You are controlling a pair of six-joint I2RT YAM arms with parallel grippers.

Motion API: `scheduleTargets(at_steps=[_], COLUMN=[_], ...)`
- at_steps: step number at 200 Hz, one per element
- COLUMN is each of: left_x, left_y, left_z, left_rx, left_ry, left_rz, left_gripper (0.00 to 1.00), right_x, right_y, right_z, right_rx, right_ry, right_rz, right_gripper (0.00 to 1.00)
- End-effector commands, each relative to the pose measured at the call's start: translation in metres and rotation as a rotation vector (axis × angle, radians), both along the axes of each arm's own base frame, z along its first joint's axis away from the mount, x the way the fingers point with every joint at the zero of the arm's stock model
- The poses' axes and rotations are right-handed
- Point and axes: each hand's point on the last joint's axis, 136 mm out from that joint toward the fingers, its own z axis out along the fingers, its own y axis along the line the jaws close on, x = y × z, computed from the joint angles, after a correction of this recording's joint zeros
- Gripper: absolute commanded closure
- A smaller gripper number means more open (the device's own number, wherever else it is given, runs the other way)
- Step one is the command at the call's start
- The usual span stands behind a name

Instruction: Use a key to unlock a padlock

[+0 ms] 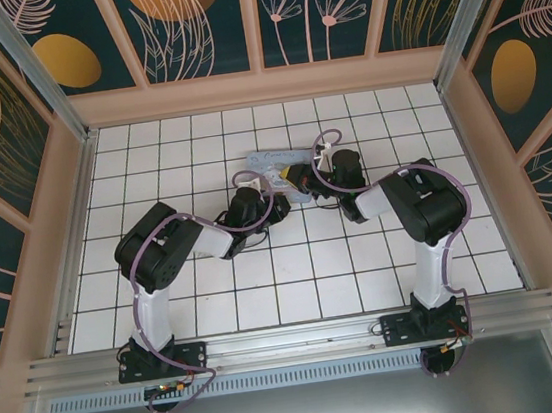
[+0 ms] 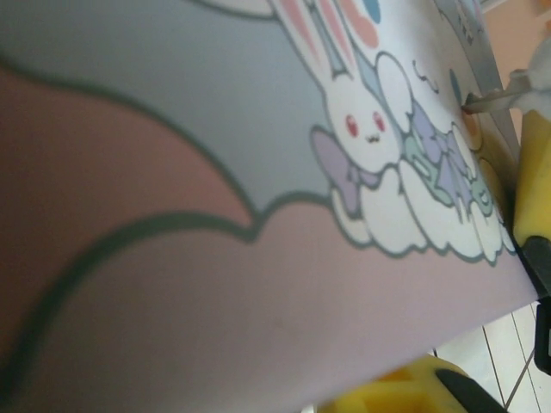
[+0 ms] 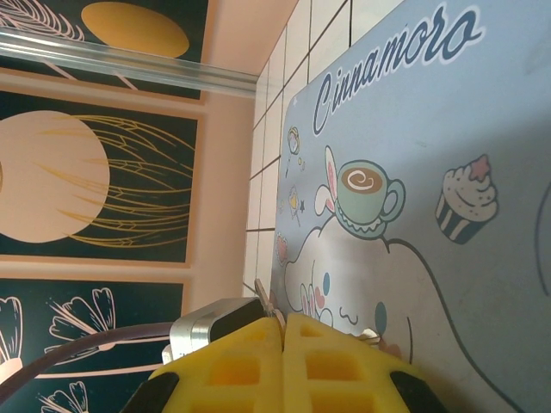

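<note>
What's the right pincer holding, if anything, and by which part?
It cannot be told: the right pincer has its yellow pads pressed together, and a thin metal sliver pokes out between them, too hidden to name.

I had both arms bent outward at the elbows, the left gripper (image 1: pixel 257 191) and right gripper (image 1: pixel 305 177) nearly meeting ahead of me. The right's yellow pads (image 3: pixel 232 370) sat pressed together; the left's pads (image 2: pixel 534 172) I couldn't judge
</note>
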Motion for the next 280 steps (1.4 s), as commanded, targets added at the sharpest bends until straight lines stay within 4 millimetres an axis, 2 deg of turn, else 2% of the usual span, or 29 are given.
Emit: scheduleTargets(at_steps=[1, 26, 49, 82, 113, 149, 192, 211, 251, 280], left_x=[-0.005, -0.005, -0.007, -0.011, -0.015, -0.02, -0.026, -0.028, -0.034, -0.038], left_y=[0.006, 0.004, 0.001, -0.006, -0.015, -0.019, -0.018, -0.017, -0.008, 0.001], left_z=[-0.03, -0.028, -0.02, -0.007, 0.003, 0.007, 0.011, 0.012, 0.021, 0.032], left_rx=[0.077, 0.074, 0.065, 0.029, -0.024, -0.045, -0.077, -0.107, -0.156, -0.178], left_ry=[0.063, 0.068, 0.07, 0.094, 0.136, 0.18, 0.204, 0.217, 0.226, 0.213], left_rz=[0.004, -0.008, -0.025, -0.053, -0.083, -0.106, -0.104, -0.09, -0.056, -0.034], left_gripper=[0.78, 0.89, 1.0, 1.0, 1.0, 1.0, 1.0, 1.0, 1.0, 1.0], right_x=[-0.006, -0.005, -0.001, 0.001, -0.007, -0.026, -0.068, -0.087, -0.121, -0.132], right_y=[-0.002, -0.002, -0.004, -0.013, -0.022, -0.033, -0.052, -0.056, -0.046, -0.04], right_z=[-0.017, -0.015, -0.004, 0.024, 0.046, 0.054, 0.056, 0.049, 0.034, 0.021], right_rx=[-0.007, -0.003, 0.013, 0.027, 0.007, 0.0, 0.023, -0.002, -0.118, -0.107], right_ry=[0.037, 0.034, 0.018, -0.031, -0.076, -0.078, -0.051, -0.036, -0.035, 0.017], right_rz=[0.01, 0.012, 0.006, -0.005, -0.004, -0.01, -0.052, -0.064, -0.033, -0.024], right_gripper=[1.0, 1.0, 1.0, 1.0, 1.0, 1.0, 1.0, 1.0, 1.0, 1.0])
